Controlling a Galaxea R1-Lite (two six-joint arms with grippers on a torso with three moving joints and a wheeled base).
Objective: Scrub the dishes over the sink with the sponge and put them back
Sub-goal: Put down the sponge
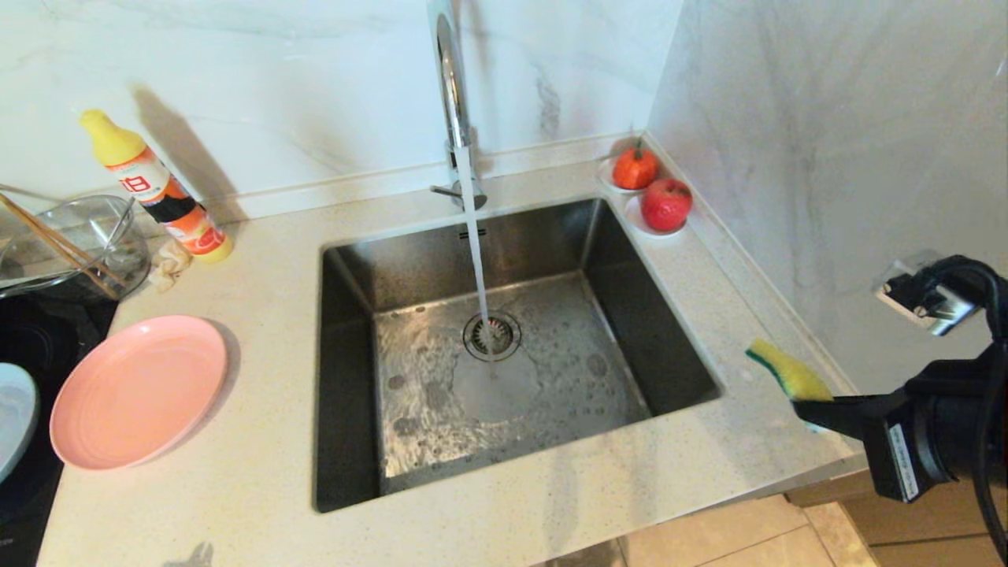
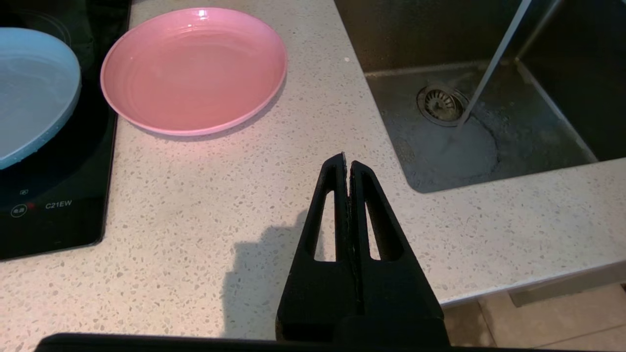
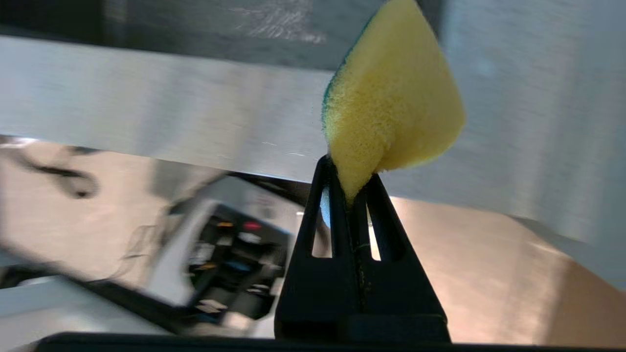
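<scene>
**Head view: sponge in hand, both plates back on the side**

Head view puts the right gripper (image 1: 819, 405) at the counter's right edge, its jaws pinched tight on one corner of the sponge (image 1: 787, 370), which sticks out ahead of the fingertips toward the sink (image 1: 350, 394). Water runs from the faucet (image 1: 453, 87) onto the drain. Far across the basin from that gripper, the pink plate (image 1: 138, 390) lies flat on the counter, and the blue plate (image 1: 14, 413) sits just beyond it on the black cooktop (image 2: 54, 195).

The left gripper (image 2: 347, 164) hovers over bare counter with its jaws pressed together and empty, the pink plate ahead of its tips.

Judging by this, scrubbing looks finished; what remains is probably setting the sponge down, which calls for lowering it to the counter before releasing.
</scene>
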